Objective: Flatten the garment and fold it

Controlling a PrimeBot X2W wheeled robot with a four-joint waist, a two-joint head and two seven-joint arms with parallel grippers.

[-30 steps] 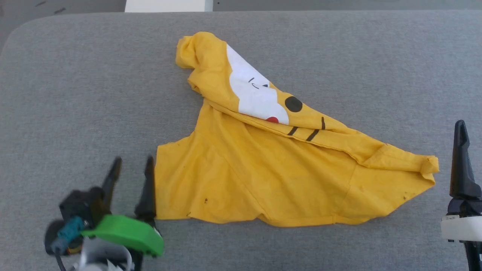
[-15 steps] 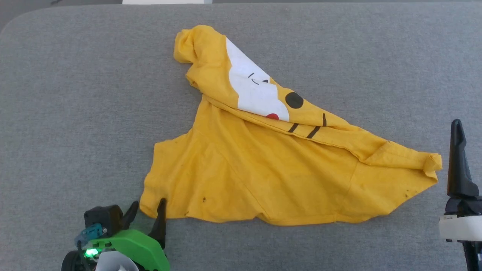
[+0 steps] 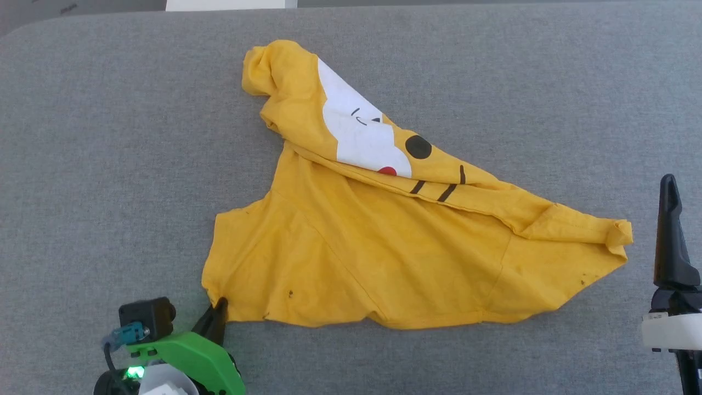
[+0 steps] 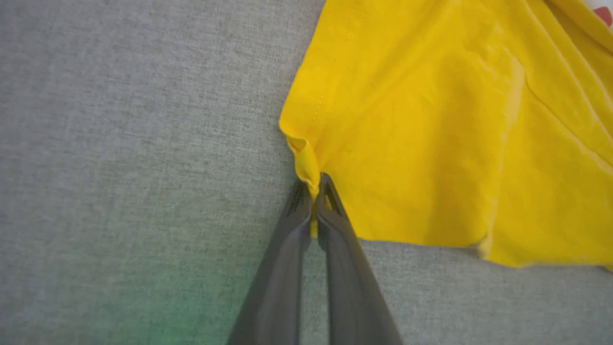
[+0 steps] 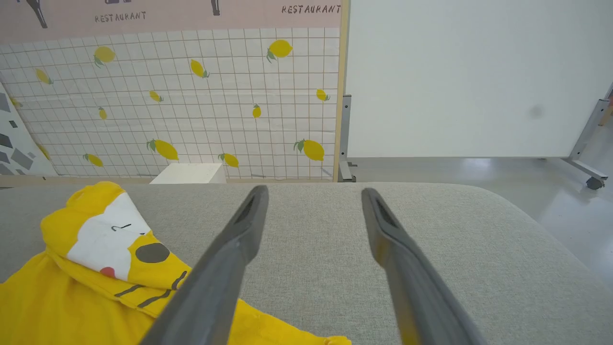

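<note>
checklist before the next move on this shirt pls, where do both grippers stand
1. Left gripper shut on a corner of the garment: ok, the fingers pinch the yellow cloth at its near left corner.
2. Number of cloth layers in that pinch: cannot tell.
3. Right gripper open and free: ok, jaws wide apart with nothing between them.
4. Right gripper on the cloth: not ok, it stands off the garment's right end, apart from it.
5. Garment flat: not ok, the printed part lies folded over the body and the far end is bunched.
</note>
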